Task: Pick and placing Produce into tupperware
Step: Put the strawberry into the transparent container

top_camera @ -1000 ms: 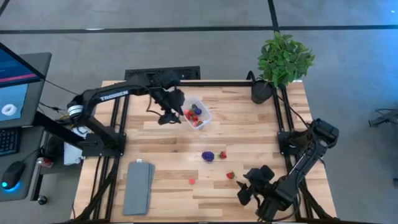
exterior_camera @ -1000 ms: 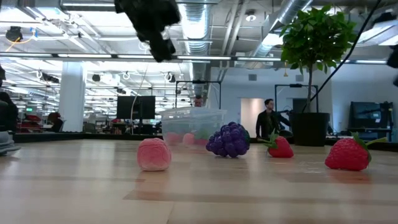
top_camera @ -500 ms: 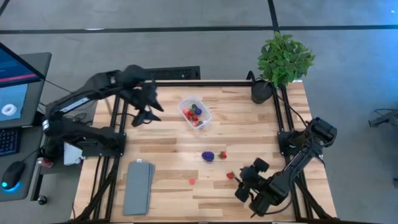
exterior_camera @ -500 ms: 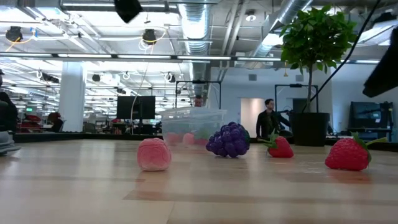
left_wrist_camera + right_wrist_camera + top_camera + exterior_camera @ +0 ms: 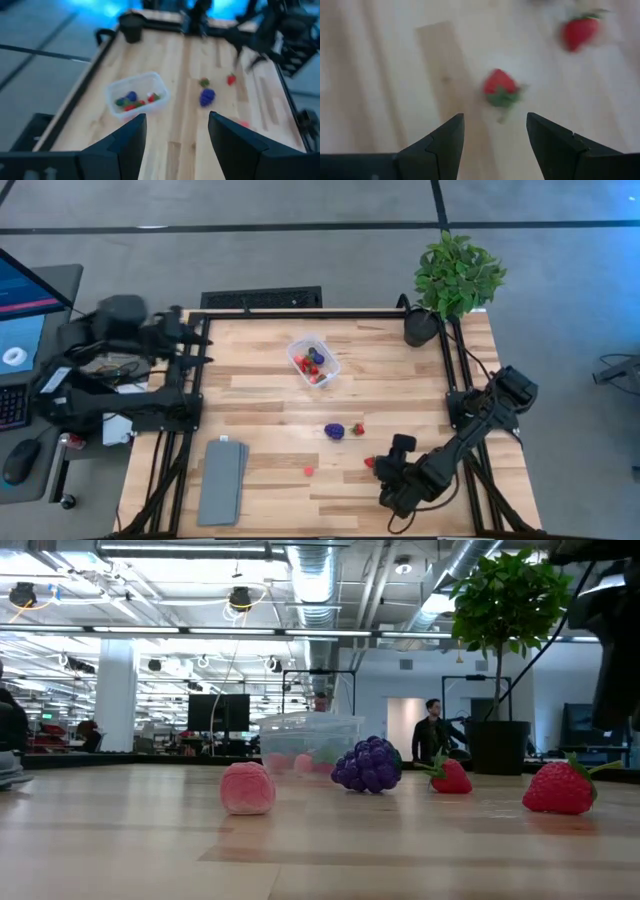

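Since the left claw [image 5: 190,345] has pulled back to 9 o'clock, spread and empty, the clear rectangular plastic tub [image 5: 313,360] sits at 12 o'clock, partly filled. Low down, purple grapes [image 5: 367,764] wait. At the wrist, the right claw [image 5: 495,145], spread, hovers over a red strawberry [image 5: 499,87].

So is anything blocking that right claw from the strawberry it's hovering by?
Nothing visible. The right gripper is open, and the strawberry lies ahead of it on bare wood, clear of the other strawberry.
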Controlling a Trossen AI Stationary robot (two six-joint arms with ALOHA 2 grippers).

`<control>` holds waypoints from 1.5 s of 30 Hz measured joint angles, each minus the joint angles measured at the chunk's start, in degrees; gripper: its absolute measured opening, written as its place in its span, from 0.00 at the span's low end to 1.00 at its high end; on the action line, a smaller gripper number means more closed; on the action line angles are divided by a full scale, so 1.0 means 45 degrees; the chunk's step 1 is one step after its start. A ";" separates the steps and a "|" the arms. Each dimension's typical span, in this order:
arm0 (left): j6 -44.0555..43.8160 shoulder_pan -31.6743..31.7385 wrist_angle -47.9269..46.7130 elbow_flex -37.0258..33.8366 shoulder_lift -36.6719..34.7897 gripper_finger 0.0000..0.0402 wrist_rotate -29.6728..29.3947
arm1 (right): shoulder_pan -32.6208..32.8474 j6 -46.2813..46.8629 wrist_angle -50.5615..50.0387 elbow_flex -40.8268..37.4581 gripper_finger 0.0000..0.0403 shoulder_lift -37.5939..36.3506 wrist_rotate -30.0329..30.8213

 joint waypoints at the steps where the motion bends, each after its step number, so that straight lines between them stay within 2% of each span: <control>1: -0.0196 0.0000 -0.0029 0.0000 -0.0311 0.50 -0.0259 | -0.0124 -0.0540 0.0362 0.0000 0.59 0.0000 -0.0333; 5: -0.0985 0.0000 -0.0173 0.0000 -0.1479 0.50 -0.1007 | -0.0681 -0.2282 0.0870 0.0010 0.59 0.0000 -0.1708; 10: -0.1855 0.0000 -0.0540 0.0000 -0.2486 0.50 -0.1242 | -0.1326 -0.2616 0.0165 0.0010 0.59 0.0000 -0.1979; 14: -0.2245 0.0000 -0.1107 0.0000 -0.2903 0.50 -0.1488 | -0.1733 -0.3685 0.0491 0.0010 0.59 0.0000 -0.2508; 26: -0.2005 0.0000 -0.1648 -0.0005 -0.3070 0.50 -0.1484 | -0.3029 -0.5238 0.0921 0.0010 0.59 0.0000 -0.4114; 45: -0.1491 0.0005 -0.1985 -0.0005 -0.3075 0.50 -0.1810 | -0.3902 -0.5172 0.1818 -0.0865 0.59 0.0000 -0.5813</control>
